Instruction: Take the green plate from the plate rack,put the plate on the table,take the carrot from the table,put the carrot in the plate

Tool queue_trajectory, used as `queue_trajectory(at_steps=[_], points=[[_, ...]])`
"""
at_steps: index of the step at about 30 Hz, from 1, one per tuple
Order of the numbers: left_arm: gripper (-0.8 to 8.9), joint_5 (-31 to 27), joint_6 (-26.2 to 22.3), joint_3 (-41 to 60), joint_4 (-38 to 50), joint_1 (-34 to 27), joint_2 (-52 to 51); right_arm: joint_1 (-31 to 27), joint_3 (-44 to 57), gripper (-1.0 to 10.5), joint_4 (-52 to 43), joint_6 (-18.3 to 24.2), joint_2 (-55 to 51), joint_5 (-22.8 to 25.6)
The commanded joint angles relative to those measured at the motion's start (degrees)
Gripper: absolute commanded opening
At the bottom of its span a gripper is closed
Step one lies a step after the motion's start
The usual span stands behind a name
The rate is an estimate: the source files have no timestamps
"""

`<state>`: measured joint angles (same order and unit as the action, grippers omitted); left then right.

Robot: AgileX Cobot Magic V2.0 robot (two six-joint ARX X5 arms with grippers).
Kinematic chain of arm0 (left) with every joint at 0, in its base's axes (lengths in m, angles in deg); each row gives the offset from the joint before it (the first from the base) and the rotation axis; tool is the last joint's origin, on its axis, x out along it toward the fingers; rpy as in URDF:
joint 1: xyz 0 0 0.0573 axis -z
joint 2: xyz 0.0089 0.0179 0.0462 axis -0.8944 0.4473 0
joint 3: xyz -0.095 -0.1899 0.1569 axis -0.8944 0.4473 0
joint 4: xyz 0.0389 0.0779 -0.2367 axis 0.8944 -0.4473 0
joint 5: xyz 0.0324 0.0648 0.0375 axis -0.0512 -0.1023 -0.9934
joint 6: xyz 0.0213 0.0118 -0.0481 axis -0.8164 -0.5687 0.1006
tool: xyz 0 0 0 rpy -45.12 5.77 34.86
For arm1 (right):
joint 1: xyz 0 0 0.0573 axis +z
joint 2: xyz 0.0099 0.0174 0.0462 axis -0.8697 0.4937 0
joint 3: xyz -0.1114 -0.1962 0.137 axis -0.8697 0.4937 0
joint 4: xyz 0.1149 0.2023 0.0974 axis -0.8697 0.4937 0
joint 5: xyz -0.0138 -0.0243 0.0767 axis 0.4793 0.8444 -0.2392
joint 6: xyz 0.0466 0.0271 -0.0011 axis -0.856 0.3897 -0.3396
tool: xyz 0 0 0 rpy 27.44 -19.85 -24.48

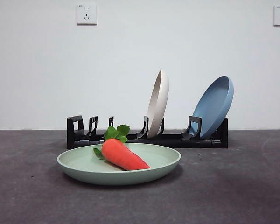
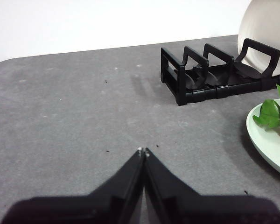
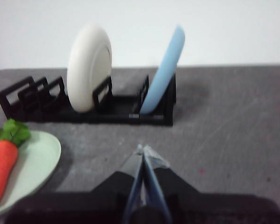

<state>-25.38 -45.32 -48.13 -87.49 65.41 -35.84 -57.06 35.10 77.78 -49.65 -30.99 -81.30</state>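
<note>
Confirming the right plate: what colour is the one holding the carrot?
Pale sage green plate; front view shows it best.

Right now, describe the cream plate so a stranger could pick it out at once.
Find the black rack at the back of the table. Two plates stand in its slots; the cream plate is nearly upright near the middle. Its neighbour at the end is blue and leans further.

The table (image 1: 252, 186) bears the green plate (image 1: 84, 169) and, behind it, the plate rack (image 1: 177, 140), seemingly apart.
</note>
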Motion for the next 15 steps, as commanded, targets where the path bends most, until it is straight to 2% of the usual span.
queue_trajectory(at_steps=[1,13,15], points=[[-0.03,0.1,0.6,0.6,0.0,-0.2,-0.1,0.0,1.4,0.0,-0.9,-1.3,-0.2,0.3],[-0.03,0.1,0.6,0.6,0.0,-0.2,-0.1,0.0,2.4,0.0,4.8,-1.2,-0.2,0.3],[-0.03,0.1,0.6,0.6,0.0,-0.2,-0.1,0.1,2.4,0.0,6.4,-3.2,-0.2,-0.1]])
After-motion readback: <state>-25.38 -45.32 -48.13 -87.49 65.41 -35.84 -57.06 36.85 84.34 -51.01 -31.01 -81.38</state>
